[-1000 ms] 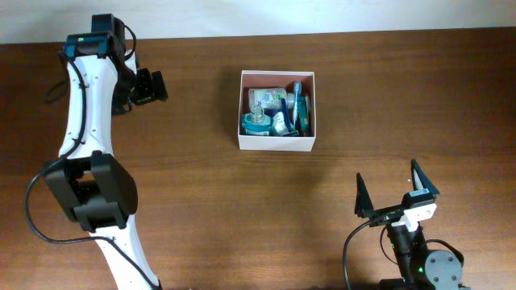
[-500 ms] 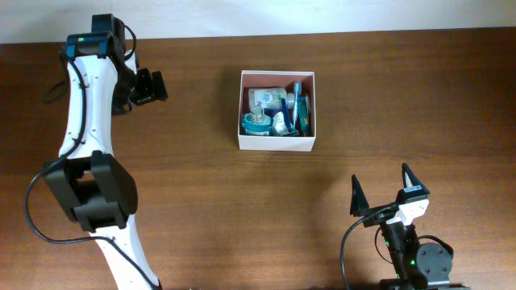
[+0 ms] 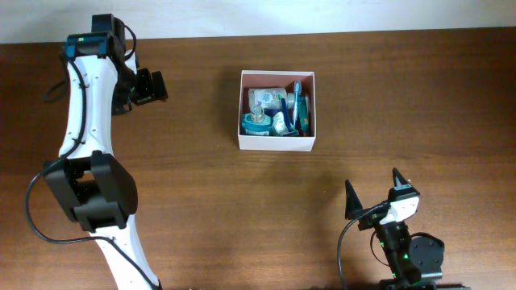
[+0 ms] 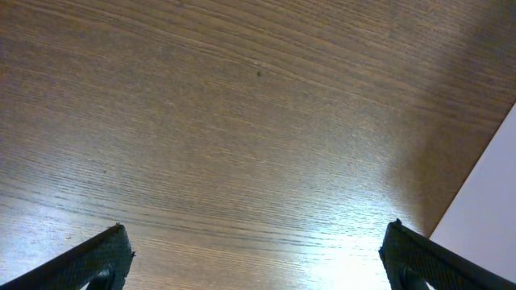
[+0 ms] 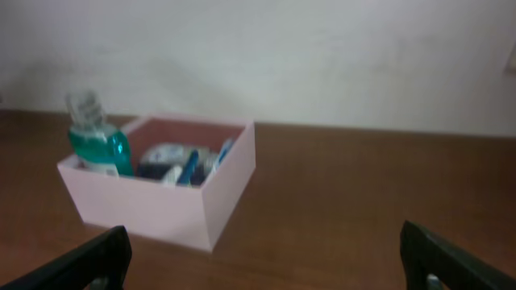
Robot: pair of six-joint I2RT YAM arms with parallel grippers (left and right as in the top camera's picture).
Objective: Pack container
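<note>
The container point(image 3: 276, 143), a square white-walled box with a pinkish-brown inside, stands at the table's middle back. It holds a teal bottle point(image 3: 256, 124), a blue toothbrush point(image 3: 295, 103) and other toiletries. In the right wrist view the container point(image 5: 173, 203) is ahead to the left with the teal bottle point(image 5: 97, 145) sticking up. My right gripper point(image 3: 372, 201) is open and empty near the front edge, well apart from the container. My left gripper point(image 3: 151, 86) is open and empty at the far left back, over bare wood point(image 4: 258, 258).
The wooden table point(image 3: 242, 201) spreads all round the container. A white wall point(image 5: 322, 56) rises behind the table's back edge. The container's white wall shows at the right in the left wrist view point(image 4: 484, 201).
My right arm has drawn back toward the front edge and a little to the left, its gripper staying open. The left arm and the container have not moved.
</note>
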